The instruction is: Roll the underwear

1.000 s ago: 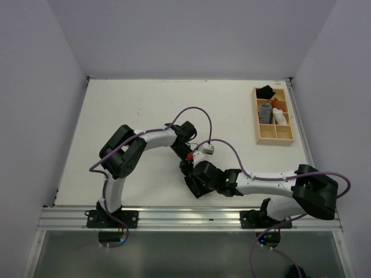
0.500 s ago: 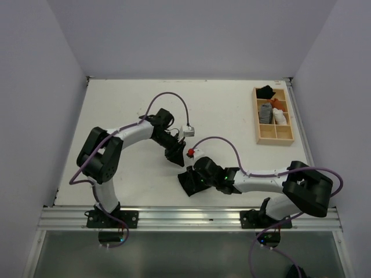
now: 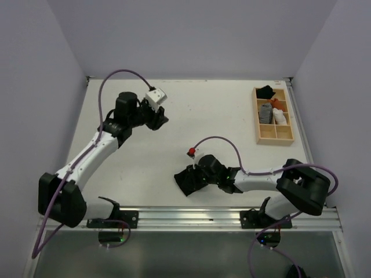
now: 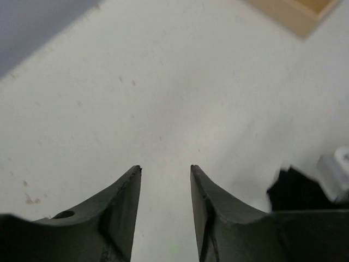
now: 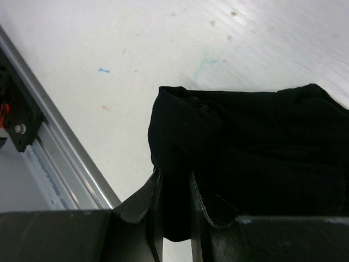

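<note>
Black fabric in one crumpled heap, the underwear lies on the white surface near the front rail, a little right of centre. It is loosely bunched and not rolled.

Two arms are in view. The right arm reaches low and leftward from its base, and the right end effector sits at the right edge of the heap. From the right wrist, the right end effector has its two fingers drawn nearly together with a fold of the underwear pinched between them. The rest of the cloth spreads to the right, and the metal rail runs along the left.

The left arm stretches to the far left part of the surface, well apart from the garment. Seen from its wrist, the left end effector has its two fingers parted, with only bare surface showing in the gap and nothing held. From above, the left end effector points to the right.

One wooden tray stands at the far right. In it are one grey striped roll, one white roll just right of it, and one dark bundle at the far end. A small orange patch shows between them, too small to identify.
</note>
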### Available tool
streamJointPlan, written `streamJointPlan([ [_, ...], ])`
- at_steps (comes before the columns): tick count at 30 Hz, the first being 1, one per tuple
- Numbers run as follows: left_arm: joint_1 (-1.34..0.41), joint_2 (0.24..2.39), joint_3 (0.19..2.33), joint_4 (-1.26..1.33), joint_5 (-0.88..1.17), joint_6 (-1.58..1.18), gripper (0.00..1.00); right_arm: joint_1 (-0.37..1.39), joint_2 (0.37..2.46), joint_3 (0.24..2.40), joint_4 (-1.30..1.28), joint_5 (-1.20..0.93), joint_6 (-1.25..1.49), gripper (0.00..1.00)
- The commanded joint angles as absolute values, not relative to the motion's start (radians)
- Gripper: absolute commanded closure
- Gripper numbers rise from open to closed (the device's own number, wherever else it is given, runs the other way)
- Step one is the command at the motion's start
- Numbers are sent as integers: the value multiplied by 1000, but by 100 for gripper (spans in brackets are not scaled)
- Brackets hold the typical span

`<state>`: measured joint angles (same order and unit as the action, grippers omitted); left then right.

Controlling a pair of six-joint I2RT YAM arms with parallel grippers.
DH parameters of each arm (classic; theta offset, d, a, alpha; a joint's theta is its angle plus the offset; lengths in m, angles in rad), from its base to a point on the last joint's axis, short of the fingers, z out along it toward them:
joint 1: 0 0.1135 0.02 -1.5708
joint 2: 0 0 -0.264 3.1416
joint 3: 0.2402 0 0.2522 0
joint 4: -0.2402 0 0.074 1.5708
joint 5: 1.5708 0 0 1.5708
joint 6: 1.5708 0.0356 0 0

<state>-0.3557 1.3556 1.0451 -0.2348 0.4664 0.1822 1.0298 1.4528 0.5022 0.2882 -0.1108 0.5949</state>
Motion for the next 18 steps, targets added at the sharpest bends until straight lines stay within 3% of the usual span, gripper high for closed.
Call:
streamJointPlan([
  [1, -356, 1226, 1025, 195, 278, -74, 51, 1025, 1568, 479, 233, -224, 515, 99],
  [5, -344, 1319, 1202, 77, 347, -81, 48, 1022, 1595, 471, 279, -284, 511, 100],
  [8, -327, 1437, 1325, -79, 539, -6, 47, 1017, 1592, 428, 353, -325, 520, 100],
  [10, -327, 1501, 1377, -203, 639, 90, 54, 1003, 1606, 397, 426, -389, 540, 100],
  [11, -321, 1509, 1371, -228, 693, 132, 59, 979, 1644, 388, 455, -417, 551, 100],
  [14, -319, 1471, 1277, -272, 875, 294, 54, 933, 1735, 380, 563, -537, 592, 100],
  [18, -318, 1419, 1189, -381, 969, 495, 55, 894, 1831, 377, 710, -647, 647, 100],
])
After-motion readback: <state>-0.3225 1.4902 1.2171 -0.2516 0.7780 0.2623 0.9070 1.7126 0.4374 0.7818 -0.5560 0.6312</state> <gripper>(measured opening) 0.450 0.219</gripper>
